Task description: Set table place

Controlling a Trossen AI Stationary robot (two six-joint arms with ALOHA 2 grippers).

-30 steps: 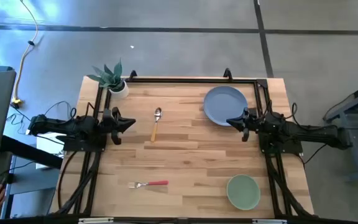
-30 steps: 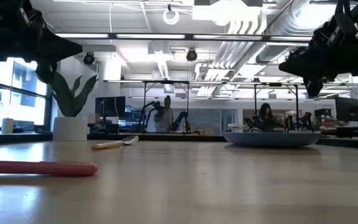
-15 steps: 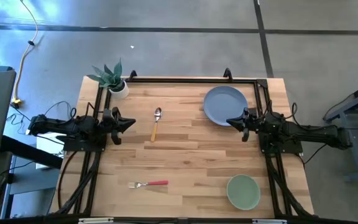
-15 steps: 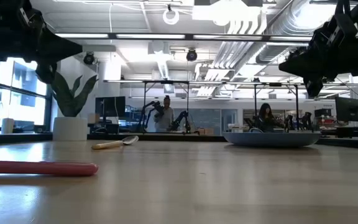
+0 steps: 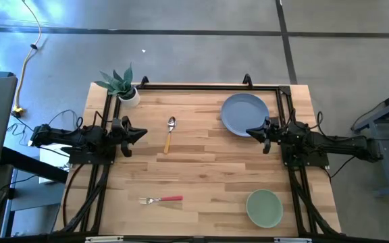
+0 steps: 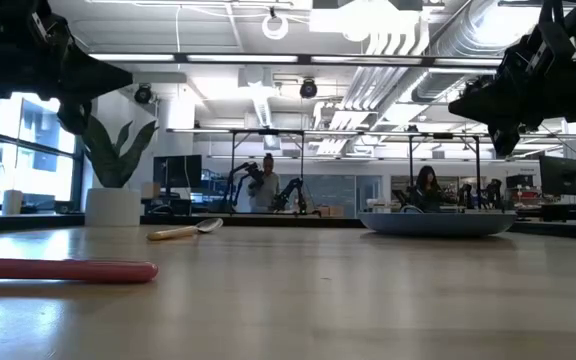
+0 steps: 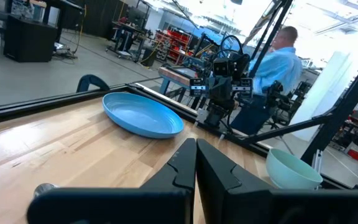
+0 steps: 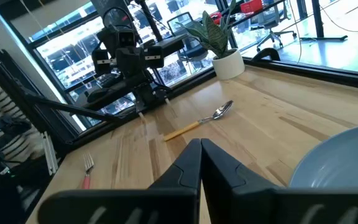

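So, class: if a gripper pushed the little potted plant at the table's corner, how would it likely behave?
The potted plant would probably tip rather than slide: its leaves rise well above a small white pot. It looks light, so a nudge could shift it. Standing by the table edge, it might fall off.

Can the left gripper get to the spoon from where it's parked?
Probably yes. The left gripper, shut, hovers at the table's left edge, and the spoon lies just ahead of it on bare wood. Nothing sits between them; the fork and plate are well aside.
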